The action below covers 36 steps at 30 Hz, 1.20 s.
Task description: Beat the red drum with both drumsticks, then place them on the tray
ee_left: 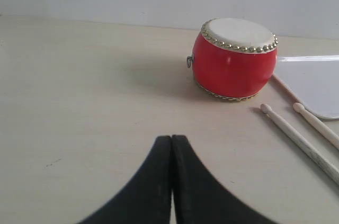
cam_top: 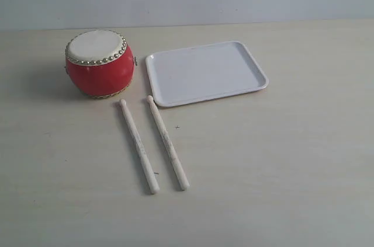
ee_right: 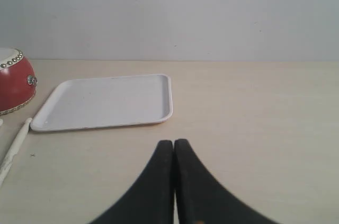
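- Whereabouts of the red drum (cam_top: 99, 63)?
- Upper left of the exterior view, upright on the table (cam_top: 292, 171). Cream skin facing up, so open to a strike from above.
- And the drumsticks (cam_top: 139, 146)?
- Below the drum, centre-left of the frame. Lying flat, side by side and nearly parallel, with a gap between. Rounded tips toward the drum and tray, the right-hand tip close under the tray's near rim. Probably spaced that way to offer one stick to each arm without crowding.
- The tray (cam_top: 207, 72)?
- Just right of the drum, upper centre, nothing in it. Kept near, seemingly to make the final set-down short.
- Left gripper (ee_left: 171, 144)?
- Pressed fully closed, tips meeting, nothing between them. Over bare table, well apart from the drum.
- Right gripper (ee_right: 174, 147)?
- Same: closed tight and empty, facing the tray from well back. Neither seen in the exterior view.
- Stage of the task?
- Not yet begun, by the look of it. Needs opening up and a reach for one stick each.
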{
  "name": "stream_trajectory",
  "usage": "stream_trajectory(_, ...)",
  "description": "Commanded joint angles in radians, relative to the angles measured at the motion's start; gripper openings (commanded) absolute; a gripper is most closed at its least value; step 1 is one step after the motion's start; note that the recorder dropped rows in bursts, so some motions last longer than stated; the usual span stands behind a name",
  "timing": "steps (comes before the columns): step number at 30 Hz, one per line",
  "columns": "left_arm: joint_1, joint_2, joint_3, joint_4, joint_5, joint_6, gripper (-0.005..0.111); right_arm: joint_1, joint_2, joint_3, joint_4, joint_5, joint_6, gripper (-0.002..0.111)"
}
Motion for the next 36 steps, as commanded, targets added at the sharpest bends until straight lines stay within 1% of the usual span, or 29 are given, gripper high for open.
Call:
stream_trajectory(1,0.002,-0.007,0.002,0.003,-0.007,-0.001,0.0,-0.008,-0.006,0.004,-0.002,-0.01,0.0,0.0)
stream_trajectory(26,0.002,-0.007,0.002,0.003,-0.007,-0.001,0.0,-0.008,-0.006,0.004,-0.002,-0.01,0.0,0.0)
stream_trajectory(31,0.002,-0.007,0.002,0.006,-0.032,0.058,0.0,-0.008,-0.006,0.004,-0.002,-0.01,0.0,0.0)
stream_trajectory(34,0.002,-0.007,0.002,-0.025,-0.047,0.058,0.0,-0.008,-0.006,0.004,-0.002,-0.01,0.0,0.0)
stream_trajectory(36,0.002,-0.007,0.002,-0.077,-0.077,0.053,0.0,-0.008,-0.006,0.004,-0.002,-0.01,0.0,0.0)
